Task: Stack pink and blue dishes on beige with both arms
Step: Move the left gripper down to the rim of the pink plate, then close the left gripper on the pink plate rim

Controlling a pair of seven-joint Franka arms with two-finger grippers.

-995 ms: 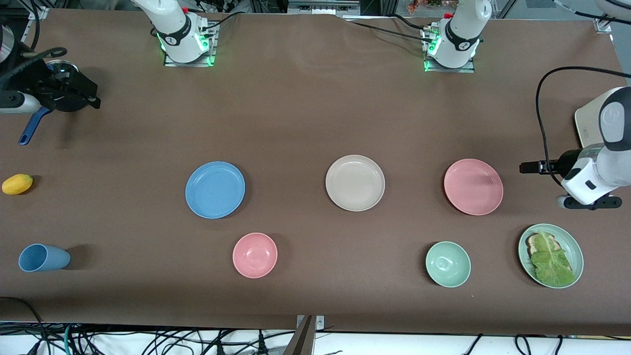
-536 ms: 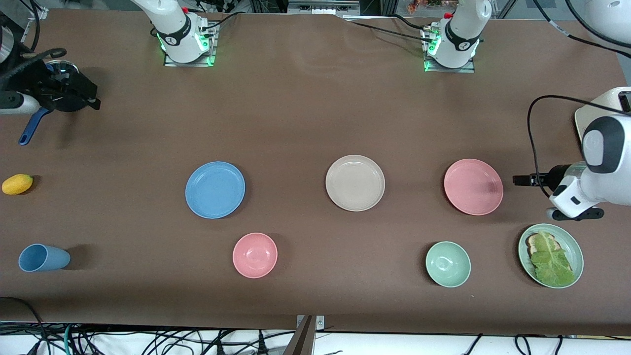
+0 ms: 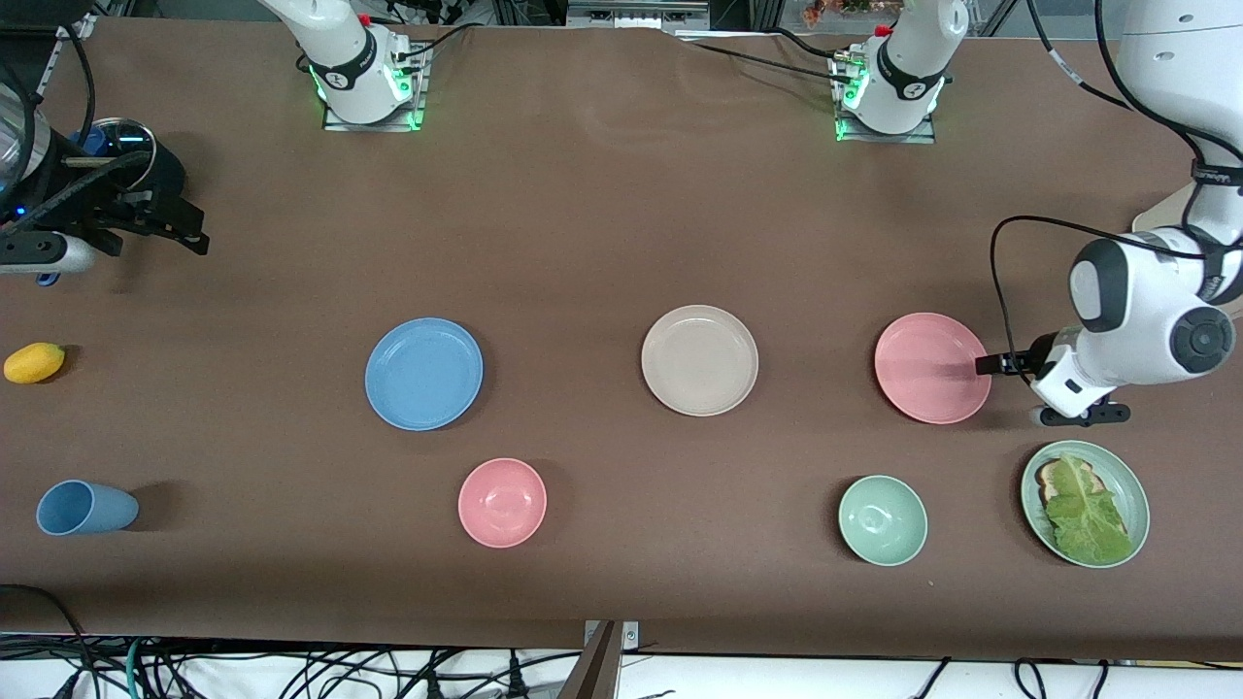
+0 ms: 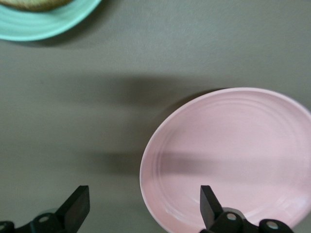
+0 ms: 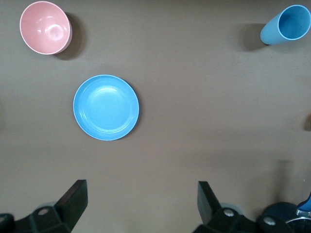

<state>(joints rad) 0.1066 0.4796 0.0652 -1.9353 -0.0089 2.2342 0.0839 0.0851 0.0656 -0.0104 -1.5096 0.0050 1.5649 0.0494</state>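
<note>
Straddling the pink plate (image 4: 228, 155) rim, left tool (image 4: 143, 208) stands apart; plate is stiff, light, slippery: pinch its rim.

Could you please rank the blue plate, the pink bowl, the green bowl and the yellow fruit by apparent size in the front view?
1. blue plate
2. pink bowl and green bowl: alike, not ranked
3. yellow fruit

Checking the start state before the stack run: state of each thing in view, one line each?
pink plate: flat on table, empty, not stacked
blue plate: flat on table, empty, not stacked
beige plate: flat on table, nothing on it
left gripper: open, at pink plate's rim
right gripper: open, empty
blue cup: lying on its side
green plate: holds lettuce
</note>
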